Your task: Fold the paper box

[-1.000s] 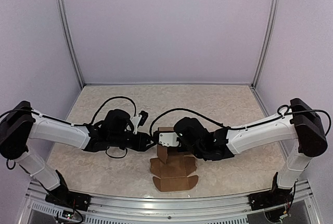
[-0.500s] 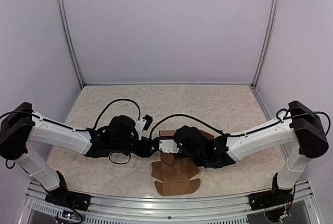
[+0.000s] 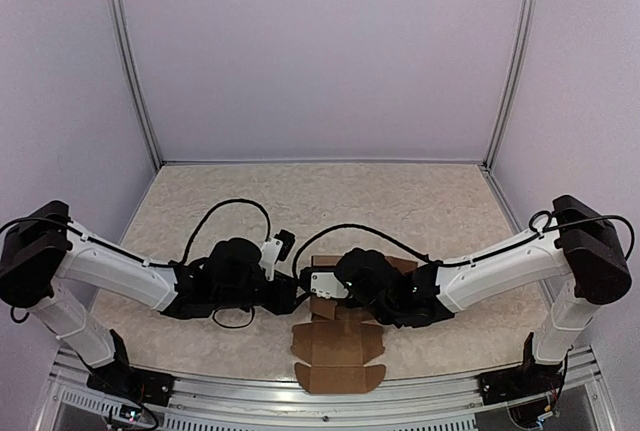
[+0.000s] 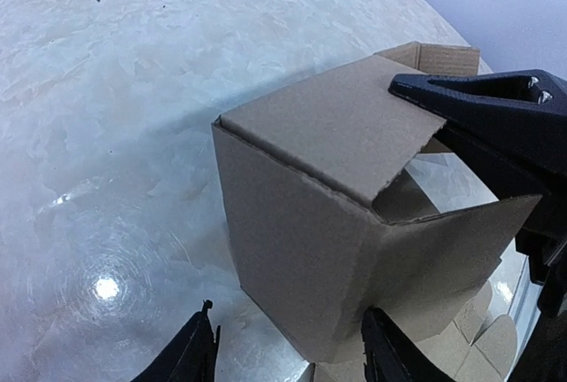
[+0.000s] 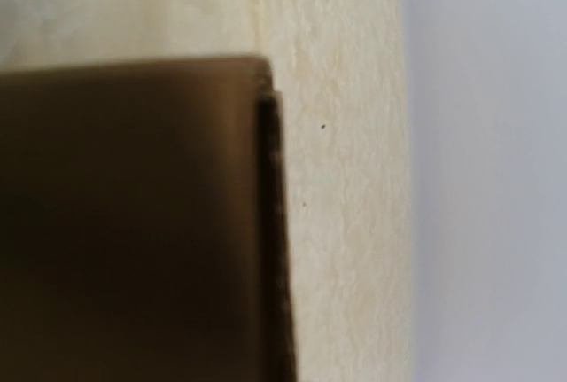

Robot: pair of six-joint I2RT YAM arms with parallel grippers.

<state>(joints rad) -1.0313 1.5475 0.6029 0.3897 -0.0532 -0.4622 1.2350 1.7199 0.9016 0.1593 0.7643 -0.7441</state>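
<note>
Brown cardboard of this thin die-cut kind should be light and stiff across its panels but weak along the creases, so it will likely slide on the smooth table (image 3: 300, 201) unless braced, and a hard pinch could crush it; the scored edges and flap tips look like the best places to hold. From above, the paper box (image 3: 338, 336) lies at the middle near edge, its unfolded flaps spread flat toward the arm bases and its raised part hidden between the two wrists. Both arms reach inward, stretched low over the table, and the left gripper (image 3: 297, 291) and right gripper (image 3: 322, 289) meet almost nose to nose. In the left wrist view the box stands half erected as a cube-like shell, and the left gripper's own fingertips (image 4: 199, 351) stand wide apart at its lower corner without clamping it. One black finger (image 4: 483, 98) of the right gripper rests on the edge of the top flap. The right wrist view is a blur of cardboard pressed close to the lens, with none of its own fingers showing, but that gripper is closed.
</note>
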